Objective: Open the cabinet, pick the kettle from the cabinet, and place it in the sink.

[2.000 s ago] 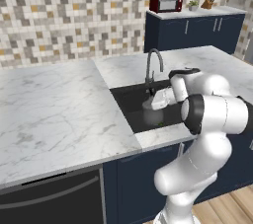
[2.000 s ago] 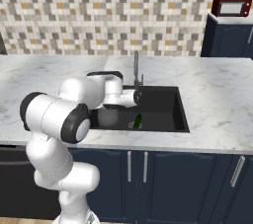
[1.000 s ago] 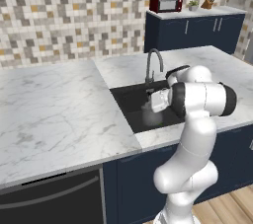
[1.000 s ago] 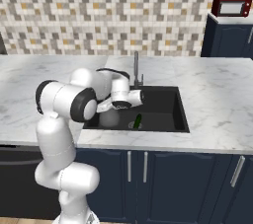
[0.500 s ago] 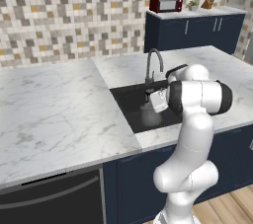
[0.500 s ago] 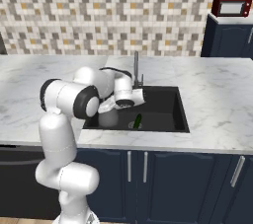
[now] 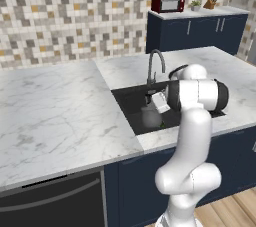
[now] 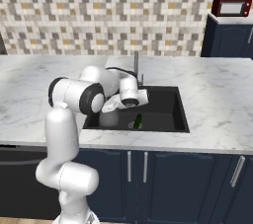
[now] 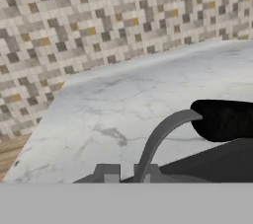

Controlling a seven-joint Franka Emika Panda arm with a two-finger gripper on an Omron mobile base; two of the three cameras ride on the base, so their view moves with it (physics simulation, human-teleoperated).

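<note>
1. The white arm reaches over the sink [image 7: 131, 105], a dark rectangular basin sunk into the white marble worktop [image 7: 55, 111], with the hand tilted down toward the basin's left side.
2. The fingers [image 9: 121, 172] are drawn close together on the kettle's arched handle, which in the hand view curves up from between them.
3. The kettle [image 7: 151, 116], a small rounded grey pot, hangs under the hand inside the sink; from the right base view it sits low at the basin's left end [image 8: 109, 118]. Whether its base touches the sink floor I cannot tell.
4. A tall arched silver tap [image 7: 153, 66] stands at the far edge of the sink, just beyond the hand.
5. A small dark green object [image 8: 138, 121] lies on the sink floor, just to the right of the kettle.
6. A red microwave [image 7: 167, 3] sits on a navy cabinet block [image 7: 195, 31] far to the right, against the mosaic tile wall [image 7: 75, 16].
7. Low navy cabinet doors [image 8: 163, 178] run under the worktop.
</note>
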